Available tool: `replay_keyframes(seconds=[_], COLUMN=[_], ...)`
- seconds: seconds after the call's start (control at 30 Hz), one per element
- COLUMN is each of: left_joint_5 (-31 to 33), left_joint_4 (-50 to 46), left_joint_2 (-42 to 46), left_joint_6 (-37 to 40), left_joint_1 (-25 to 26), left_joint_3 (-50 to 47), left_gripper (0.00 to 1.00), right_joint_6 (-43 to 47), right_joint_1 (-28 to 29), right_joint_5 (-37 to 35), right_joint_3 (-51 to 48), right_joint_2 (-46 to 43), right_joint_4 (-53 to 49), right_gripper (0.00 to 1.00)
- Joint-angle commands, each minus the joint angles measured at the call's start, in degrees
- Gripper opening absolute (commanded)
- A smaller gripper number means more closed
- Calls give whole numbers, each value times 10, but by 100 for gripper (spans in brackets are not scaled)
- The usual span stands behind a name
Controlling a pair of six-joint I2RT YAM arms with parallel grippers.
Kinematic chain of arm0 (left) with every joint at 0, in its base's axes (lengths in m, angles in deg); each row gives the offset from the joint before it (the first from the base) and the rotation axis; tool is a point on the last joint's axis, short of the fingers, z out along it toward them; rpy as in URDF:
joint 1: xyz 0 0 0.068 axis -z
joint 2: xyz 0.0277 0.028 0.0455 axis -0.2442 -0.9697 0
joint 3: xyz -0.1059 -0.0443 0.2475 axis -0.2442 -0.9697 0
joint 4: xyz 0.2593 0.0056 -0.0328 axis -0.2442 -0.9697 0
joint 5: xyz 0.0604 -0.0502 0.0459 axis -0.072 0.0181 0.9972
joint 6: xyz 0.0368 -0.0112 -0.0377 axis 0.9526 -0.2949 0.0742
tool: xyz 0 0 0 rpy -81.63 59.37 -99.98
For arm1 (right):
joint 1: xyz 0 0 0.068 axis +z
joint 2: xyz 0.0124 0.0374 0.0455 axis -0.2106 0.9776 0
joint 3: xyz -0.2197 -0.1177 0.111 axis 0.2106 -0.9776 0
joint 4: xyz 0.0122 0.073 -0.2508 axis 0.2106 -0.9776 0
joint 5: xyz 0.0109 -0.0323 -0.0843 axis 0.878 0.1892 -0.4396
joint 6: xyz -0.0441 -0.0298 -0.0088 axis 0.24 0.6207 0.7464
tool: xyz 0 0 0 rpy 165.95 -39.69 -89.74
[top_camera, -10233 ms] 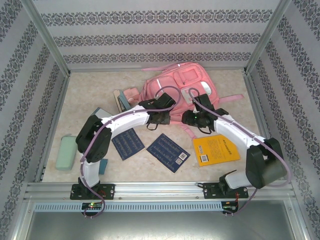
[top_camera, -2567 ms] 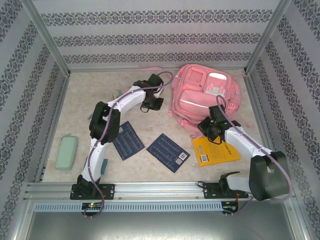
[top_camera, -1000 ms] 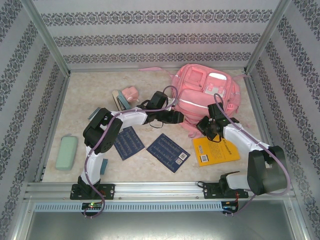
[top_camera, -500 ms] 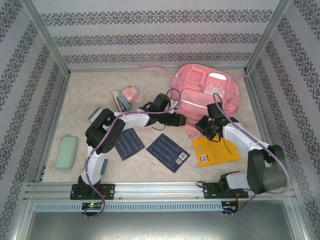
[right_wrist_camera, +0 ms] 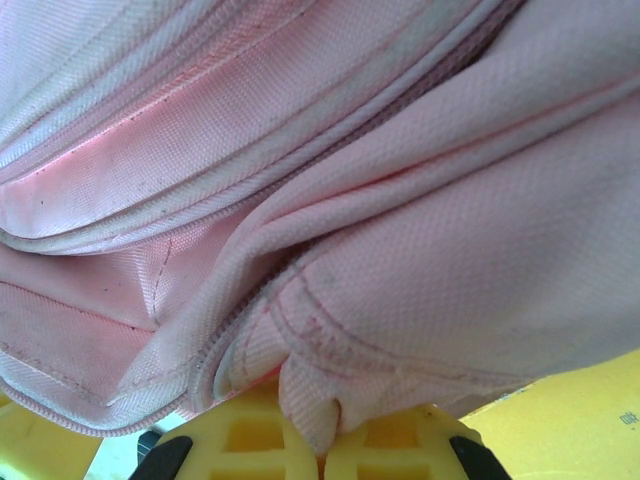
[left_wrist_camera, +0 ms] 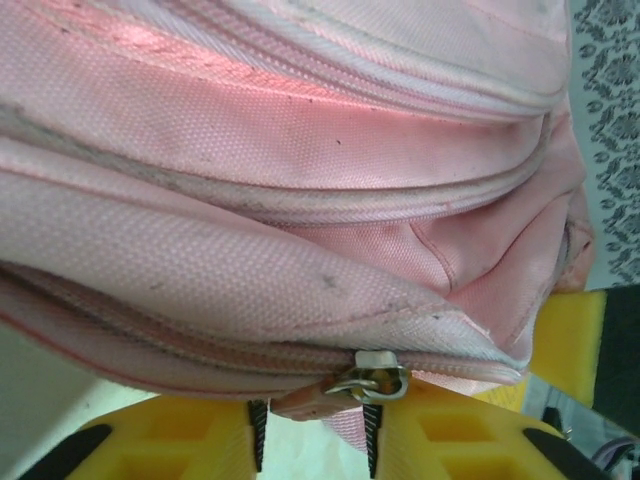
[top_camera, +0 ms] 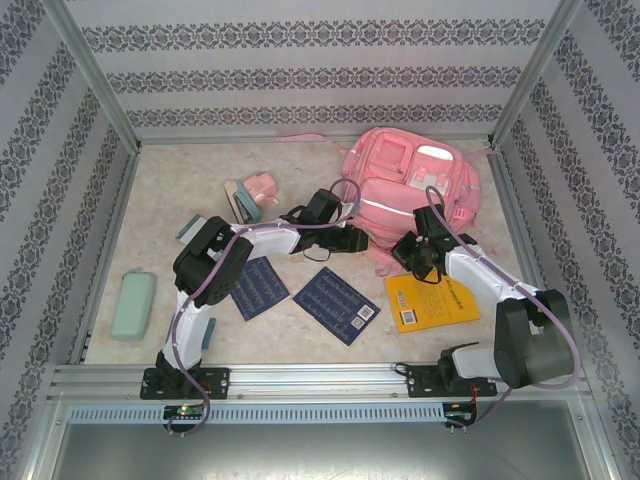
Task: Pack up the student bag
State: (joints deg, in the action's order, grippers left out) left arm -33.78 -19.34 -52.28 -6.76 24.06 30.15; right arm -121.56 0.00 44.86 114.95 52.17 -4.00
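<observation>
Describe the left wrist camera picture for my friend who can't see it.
A pink student bag bulges close to the camera. At the bottom, its silver zipper slider and pink pull tab sit between the yellow fingers of the left claw.

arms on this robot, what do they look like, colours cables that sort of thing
Both the left arm and right arm have white links between bulky black joints, with a purple cable running along each. The fingers are yellow plastic with recessed pockets.
</observation>
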Motion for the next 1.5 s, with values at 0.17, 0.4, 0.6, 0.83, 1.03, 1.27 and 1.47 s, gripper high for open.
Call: replay_keyframes(seconds=[0.17, 0.4, 0.6, 0.83, 1.03, 1.27, 1.47], left_joint_5=[-16, -20, -27, -44, -44, -44, -45], left_joint_4=[55, 74, 83, 120, 112, 127, 167], left_joint_2=[34, 46, 42, 36, 28, 22, 19], left_joint_6=[-23, -39, -48, -76, -77, -94, -133], left_joint_1=[4, 4, 4, 4, 4, 4, 4], left_joint_3=[-20, -35, -32, -34, -32, -34, -49], left_gripper=[20, 13, 26, 27, 35, 32, 39], right_joint_6=[11, 9, 9, 8, 8, 8, 8], right_joint_1=[8, 8, 9, 10, 11, 11, 11], right_joint_5=[14, 14, 13, 13, 13, 13, 13], right_joint_3=[7, 4, 3, 2, 2, 4, 3], right_joint_2=[-10, -8, -10, -9, -7, -5, -3], right_joint_4=[-3, -1, -1, -1, 1, -1, 1], right_gripper=[2, 3, 3, 4, 4, 4, 5])
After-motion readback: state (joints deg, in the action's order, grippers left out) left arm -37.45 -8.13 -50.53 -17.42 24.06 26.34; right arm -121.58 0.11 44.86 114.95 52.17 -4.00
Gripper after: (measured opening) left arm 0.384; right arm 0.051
